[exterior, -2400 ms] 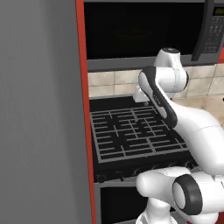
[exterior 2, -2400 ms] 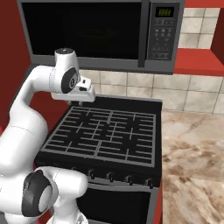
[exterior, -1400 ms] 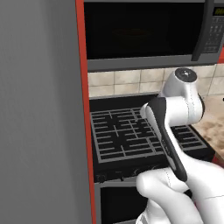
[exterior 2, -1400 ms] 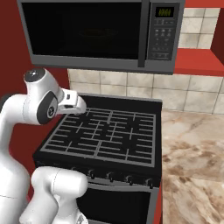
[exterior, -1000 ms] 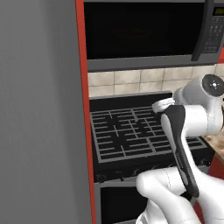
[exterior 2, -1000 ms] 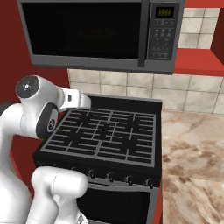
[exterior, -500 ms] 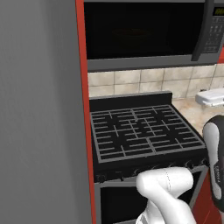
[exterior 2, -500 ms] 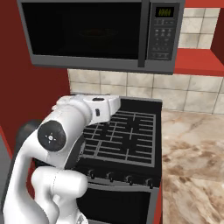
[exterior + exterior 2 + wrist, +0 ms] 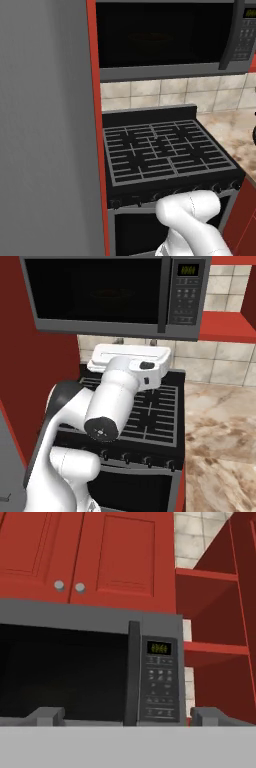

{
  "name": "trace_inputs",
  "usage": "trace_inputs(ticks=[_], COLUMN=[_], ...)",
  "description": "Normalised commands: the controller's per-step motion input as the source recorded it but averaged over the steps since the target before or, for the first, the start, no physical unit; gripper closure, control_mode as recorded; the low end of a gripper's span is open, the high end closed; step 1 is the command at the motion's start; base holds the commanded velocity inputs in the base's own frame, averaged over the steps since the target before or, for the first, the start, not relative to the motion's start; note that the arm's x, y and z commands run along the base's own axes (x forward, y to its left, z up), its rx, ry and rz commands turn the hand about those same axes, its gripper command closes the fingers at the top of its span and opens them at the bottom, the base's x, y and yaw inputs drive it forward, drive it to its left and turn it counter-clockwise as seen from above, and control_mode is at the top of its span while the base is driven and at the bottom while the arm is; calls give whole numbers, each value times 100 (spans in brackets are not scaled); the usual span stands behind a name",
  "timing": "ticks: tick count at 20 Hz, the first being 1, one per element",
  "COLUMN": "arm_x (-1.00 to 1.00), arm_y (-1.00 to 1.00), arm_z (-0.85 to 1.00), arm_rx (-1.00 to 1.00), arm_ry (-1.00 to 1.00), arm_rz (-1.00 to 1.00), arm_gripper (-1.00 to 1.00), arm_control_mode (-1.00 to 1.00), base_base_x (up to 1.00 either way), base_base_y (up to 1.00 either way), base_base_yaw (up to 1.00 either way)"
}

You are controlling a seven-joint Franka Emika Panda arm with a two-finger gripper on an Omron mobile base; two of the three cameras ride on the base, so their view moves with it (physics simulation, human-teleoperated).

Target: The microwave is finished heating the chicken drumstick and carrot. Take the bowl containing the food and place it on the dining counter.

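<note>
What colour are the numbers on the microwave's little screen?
Green, glowing on a dark screen on the microwave. The hand view shows it best.

Even, flat, shadowless rendered light

We are seeing the microwave [image 9: 117,293] door shut, and behind its dark glass only a faint round shape is showing, too dim to tell as bowl or food. In the hand view its left side is running off the frame, and the keypad [image 9: 159,684] labels are too small to read.
</note>
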Motion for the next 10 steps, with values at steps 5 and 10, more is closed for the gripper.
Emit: trace_inputs(ticks=[5,10], arm_x=[42,74], arm_y=[-20,-4], arm_z=[30,1], arm_rx=[1,0], arm_ry=[-3,2], arm_rz=[0,0], arm_gripper=[-100,-100], arm_control_mode=[-100,-100], base_base_x=[0,0], base_base_y=[0,0], base_base_yaw=[0,0])
